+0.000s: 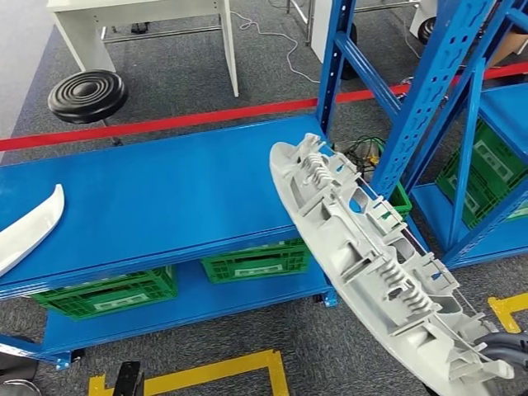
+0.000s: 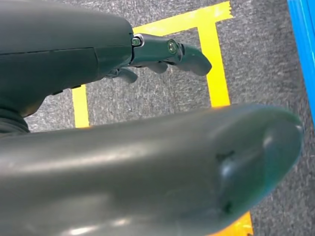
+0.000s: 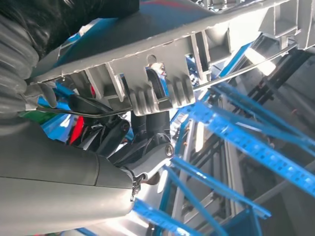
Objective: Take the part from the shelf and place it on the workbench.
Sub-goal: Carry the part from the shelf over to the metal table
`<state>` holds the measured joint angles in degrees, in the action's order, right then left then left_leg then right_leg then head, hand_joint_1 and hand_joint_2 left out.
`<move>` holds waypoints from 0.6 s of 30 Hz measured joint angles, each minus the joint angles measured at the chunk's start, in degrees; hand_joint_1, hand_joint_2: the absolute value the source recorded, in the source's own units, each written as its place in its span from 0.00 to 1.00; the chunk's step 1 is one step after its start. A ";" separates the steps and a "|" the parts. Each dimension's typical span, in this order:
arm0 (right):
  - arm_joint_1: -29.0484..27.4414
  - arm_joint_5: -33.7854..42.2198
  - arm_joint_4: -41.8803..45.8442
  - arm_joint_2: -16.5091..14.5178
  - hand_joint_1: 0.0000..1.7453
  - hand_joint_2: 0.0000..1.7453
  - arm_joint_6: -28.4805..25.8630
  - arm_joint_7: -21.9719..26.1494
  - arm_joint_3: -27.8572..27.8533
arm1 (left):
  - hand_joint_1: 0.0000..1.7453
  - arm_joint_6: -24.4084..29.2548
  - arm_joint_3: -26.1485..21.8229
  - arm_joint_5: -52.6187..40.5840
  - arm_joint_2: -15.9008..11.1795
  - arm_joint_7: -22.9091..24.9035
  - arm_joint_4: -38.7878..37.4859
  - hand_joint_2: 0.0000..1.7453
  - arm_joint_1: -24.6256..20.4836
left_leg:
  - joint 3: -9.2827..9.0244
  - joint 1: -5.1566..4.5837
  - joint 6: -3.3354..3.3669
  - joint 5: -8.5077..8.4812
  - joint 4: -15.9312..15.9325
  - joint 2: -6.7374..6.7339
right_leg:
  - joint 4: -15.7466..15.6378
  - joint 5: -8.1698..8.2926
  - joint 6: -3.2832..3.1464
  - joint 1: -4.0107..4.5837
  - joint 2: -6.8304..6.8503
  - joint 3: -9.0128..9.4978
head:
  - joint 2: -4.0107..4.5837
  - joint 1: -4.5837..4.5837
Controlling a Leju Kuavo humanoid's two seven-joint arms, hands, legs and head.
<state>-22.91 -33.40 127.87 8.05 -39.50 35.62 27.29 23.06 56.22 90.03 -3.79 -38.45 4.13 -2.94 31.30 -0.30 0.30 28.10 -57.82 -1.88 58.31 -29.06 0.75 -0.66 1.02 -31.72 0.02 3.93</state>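
From my remote station I am looking down through the head camera at the blue workbench [image 1: 186, 190], which is stretching across the left and middle of the scene on grey carpet; a red tape [image 1: 186, 121] is running above the floor behind it, and yellow floor markings [image 1: 218, 371] are lying in front of it; to the right the blue shelf frame [image 1: 430, 99] is rising with its perforated uprights and diagonal braces, green crates [image 1: 492, 173] sitting inside it; more green crates [image 1: 255, 261] are resting on the workbench's lower deck; a white table [image 1: 143, 21] and a black round stool [image 1: 87, 95] are standing beyond the red tape. The part [image 1: 374, 256], a long grey-white plastic moulding with ribs and clips facing up, is hanging in the air at a slant between shelf and workbench, its far tip reaching over the bench's right end, its near end down at the lower right corner of the head view; my right hand [image 3: 148, 132] is grasping it there, dark fingers [image 3: 156, 93] curling up through the ribbed underside as the right wrist camera is showing. A second white curved piece [image 1: 28, 227] is lying on the bench top at its left edge. My left hand [image 2: 163, 51] is hanging over the carpet and the yellow marking, holding nothing, fingers stretched out and apart from the thumb.
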 joint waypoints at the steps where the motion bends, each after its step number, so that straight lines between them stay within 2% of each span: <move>1: -0.26 0.15 0.09 -0.01 1.00 1.00 0.01 0.11 -0.24 | 0.00 0.00 0.00 -0.01 -0.03 -0.02 0.00 0.00 -0.03 | 0.27 0.05 -0.32 0.64 -0.69 0.22 | -0.17 0.19 -0.28 -0.14 -0.13 0.01 | 0.00 0.03; 3: -0.61 0.37 0.24 -0.04 1.00 1.00 0.01 0.34 -0.64 | 0.00 0.00 0.01 -0.02 -0.05 -0.05 0.00 0.00 -0.05 | 2.22 0.26 -0.97 3.81 -5.42 0.93 | -0.50 0.49 -0.75 -0.41 -0.36 0.02 | 0.00 0.10; 5: -0.85 0.50 0.32 -0.05 1.00 1.00 0.01 0.47 -0.86 | 0.00 0.00 0.02 -0.02 -0.02 -0.05 0.00 0.00 0.01 | 5.52 0.47 -1.39 7.57 -13.22 1.23 | -0.50 0.55 -0.87 -0.41 -0.73 -0.12 | 0.00 0.12; 6: -0.98 0.54 0.32 -0.05 1.00 1.00 0.01 0.50 -0.93 | 0.00 0.00 0.02 -0.02 -0.04 -0.05 0.00 0.00 0.04 | 6.62 0.54 -1.49 8.35 -15.90 1.24 | -0.48 0.56 -0.89 -0.41 -0.96 -0.14 | 0.00 0.12; 7: -1.09 0.58 0.32 -0.05 1.00 1.00 0.01 0.52 -0.99 | 0.00 0.00 0.02 -0.01 -0.05 -0.04 0.00 0.00 0.06 | 6.78 0.60 -1.54 7.91 -16.50 1.26 | -0.46 0.56 -0.89 -0.42 -1.23 -0.10 | 0.00 0.13; 8: -1.18 0.61 0.32 -0.05 1.00 1.00 0.01 0.53 -1.08 | 0.00 0.00 0.02 -0.01 -0.08 -0.04 0.00 0.00 0.08 | 5.89 0.66 -1.50 6.40 -14.79 1.30 | -0.43 0.56 -0.88 -0.42 -1.51 -0.02 | 0.00 0.13; 10: -1.27 0.64 0.33 -0.05 1.00 1.00 0.01 0.54 -1.25 | 0.00 0.00 0.02 -0.02 -0.17 -0.05 0.00 0.00 0.08 | 2.14 0.77 -1.20 2.27 -6.99 1.88 | -0.36 0.54 -0.74 -0.43 -2.06 0.14 | 0.00 0.10; 11: -1.27 0.64 0.36 -0.05 1.00 1.00 0.01 0.54 -1.33 | 0.00 0.00 0.02 -0.02 -0.20 -0.06 0.00 0.00 0.06 | 0.51 0.78 -1.01 1.01 -3.39 2.32 | -0.23 0.54 -0.53 -0.35 -2.33 0.07 | 0.00 0.09; 12: -1.28 0.64 0.40 -0.05 1.00 1.00 0.00 0.55 -1.40 | 0.00 0.00 0.02 -0.02 -0.22 -0.06 0.00 0.00 0.03 | -0.48 0.75 -0.80 0.42 -1.04 2.70 | -0.12 0.58 -0.25 -0.30 -2.55 -0.13 | 0.00 0.09; 13: -1.28 0.64 0.45 -0.05 1.00 1.00 -0.01 0.55 -1.50 | 0.00 0.00 0.02 -0.02 -0.23 -0.07 0.00 0.00 0.00 | -0.80 0.70 -0.65 0.47 -0.06 2.98 | -0.03 0.66 0.06 -0.25 -2.72 -0.39 | 0.00 0.06; 16: -1.43 0.64 0.53 -0.05 1.00 1.00 -0.02 0.57 -1.69 | 0.00 0.01 0.02 -0.01 -0.23 -0.07 0.00 0.00 -0.02 | -0.55 0.53 -0.06 0.35 0.30 2.72 | -0.07 0.84 0.94 -0.39 -2.99 -0.80 | 0.00 0.05; 18: -1.65 0.67 0.64 -0.05 1.00 1.00 -0.02 0.63 -1.85 | 0.00 0.02 0.02 -0.01 -0.18 -0.05 0.00 0.00 -0.06 | -0.61 0.67 0.71 -0.03 0.80 2.35 | 1.57 -0.47 1.47 -0.43 -2.52 -1.74 | 0.00 -0.08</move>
<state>-24.56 -32.73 128.51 8.00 -39.52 36.24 25.44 23.08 56.24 90.02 -3.96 -38.50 4.13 -3.00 30.69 0.37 1.01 28.07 -57.01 0.47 59.88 -29.53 2.22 -1.10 -1.50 -33.45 0.02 3.85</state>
